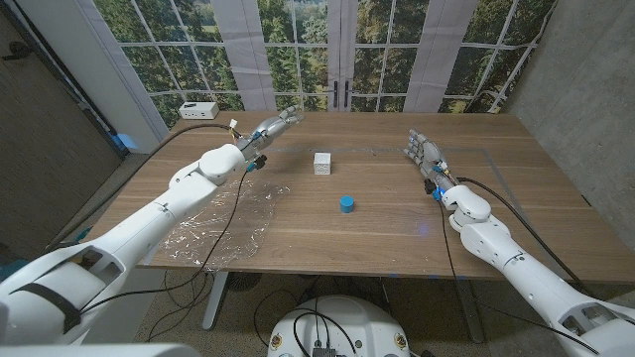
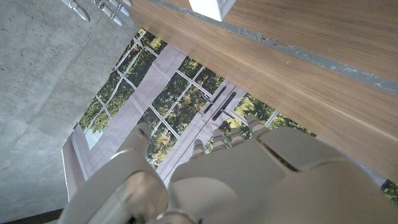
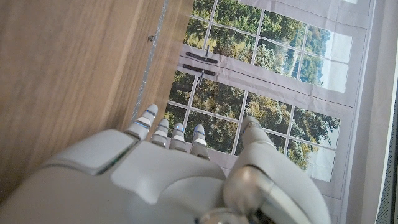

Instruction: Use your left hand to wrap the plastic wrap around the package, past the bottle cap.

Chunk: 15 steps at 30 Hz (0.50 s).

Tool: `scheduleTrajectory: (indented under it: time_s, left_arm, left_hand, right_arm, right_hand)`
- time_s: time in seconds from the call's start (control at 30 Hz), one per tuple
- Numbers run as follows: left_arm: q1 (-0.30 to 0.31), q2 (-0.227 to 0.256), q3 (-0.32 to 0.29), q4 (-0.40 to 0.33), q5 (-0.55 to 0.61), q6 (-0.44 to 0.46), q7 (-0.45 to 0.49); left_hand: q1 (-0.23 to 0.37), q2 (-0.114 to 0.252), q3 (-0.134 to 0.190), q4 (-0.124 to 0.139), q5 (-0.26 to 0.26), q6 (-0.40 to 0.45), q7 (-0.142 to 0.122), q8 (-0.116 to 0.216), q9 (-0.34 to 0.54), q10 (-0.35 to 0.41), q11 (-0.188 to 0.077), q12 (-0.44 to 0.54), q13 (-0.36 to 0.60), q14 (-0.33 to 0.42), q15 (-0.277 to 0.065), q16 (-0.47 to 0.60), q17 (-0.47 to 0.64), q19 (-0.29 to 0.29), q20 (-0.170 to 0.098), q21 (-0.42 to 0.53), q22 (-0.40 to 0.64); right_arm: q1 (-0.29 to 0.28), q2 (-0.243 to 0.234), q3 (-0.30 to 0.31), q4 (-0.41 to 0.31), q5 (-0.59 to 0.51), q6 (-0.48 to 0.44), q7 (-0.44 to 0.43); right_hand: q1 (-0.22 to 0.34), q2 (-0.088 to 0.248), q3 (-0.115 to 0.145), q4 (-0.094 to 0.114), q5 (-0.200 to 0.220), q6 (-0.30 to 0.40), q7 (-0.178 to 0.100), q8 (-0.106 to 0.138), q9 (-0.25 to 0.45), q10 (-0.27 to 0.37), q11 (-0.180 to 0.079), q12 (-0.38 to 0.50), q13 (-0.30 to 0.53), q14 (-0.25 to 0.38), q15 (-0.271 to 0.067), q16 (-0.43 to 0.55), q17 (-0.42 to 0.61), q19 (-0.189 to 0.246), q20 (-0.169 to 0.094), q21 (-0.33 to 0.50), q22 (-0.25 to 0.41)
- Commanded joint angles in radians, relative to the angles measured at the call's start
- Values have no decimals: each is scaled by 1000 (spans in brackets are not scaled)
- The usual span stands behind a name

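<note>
On the wooden surface, the small white package sits near the middle. The blue bottle cap is near it, at about 5 o'clock. The crinkly plastic wrap lies flat at about 8 o'clock from the package. The left robot hand is up by the far edge, fingers straight, holding nothing. The right robot hand stands released too, at 3 o'clock from the package.

Even indoor light lights the table; shadows faint, head view's edges bend, nearby hands blur.
</note>
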Motion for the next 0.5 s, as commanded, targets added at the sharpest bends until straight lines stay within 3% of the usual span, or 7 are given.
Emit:
scheduleTrajectory:
  time_s: [0.03,0.1,0.33,0.43,0.5]
  left_arm:
    - [-59,30,53,-40,122,36,-52]
    - [-59,35,59,-59,172,46,-17]
    - [-82,47,81,-97,245,90,-34]
    - [-85,53,90,-119,296,103,-14]
    - [-83,60,96,-148,340,132,0]
  left_hand:
    - [13,-5,3,-7,-3,-104,8,-1,4,-76,-5,-1,1,-51,-3,0,2,2,4,4,6]
    - [14,-6,2,-10,-3,-115,6,-5,4,-80,-4,-3,1,-53,-4,-1,2,2,4,3,6]
    - [24,-4,5,-19,-2,-126,6,-8,4,-89,-10,-8,1,-47,-4,0,2,8,6,5,5]
    - [78,13,25,-65,1,-6,31,36,4,-47,-11,4,-2,-8,-10,7,1,46,4,16,3]
    - [94,17,30,-77,1,10,34,37,3,-23,-17,11,-3,11,-15,11,0,64,4,22,3]
  right_arm:
    - [-12,1,5,-3,7,10,3]
    - [-15,1,6,-4,5,13,-2]
    - [-26,0,11,-10,8,17,-8]
    - [-30,1,14,-11,9,23,-13]
    - [-32,1,16,-12,13,23,-10]
  right_hand:
    - [9,1,3,-3,0,8,5,5,3,4,0,8,3,8,1,8,4,1,7,2,5]
    - [9,1,3,-3,0,9,6,5,3,4,0,8,3,9,1,8,4,2,7,2,5]
    - [10,2,3,-4,1,13,7,5,3,4,0,8,3,10,3,9,4,2,8,2,5]
    - [10,2,3,-4,1,14,6,5,3,4,0,7,3,10,3,9,4,2,7,2,5]
    - [10,2,4,-4,1,14,7,5,4,4,-1,8,3,11,2,9,5,3,7,2,5]
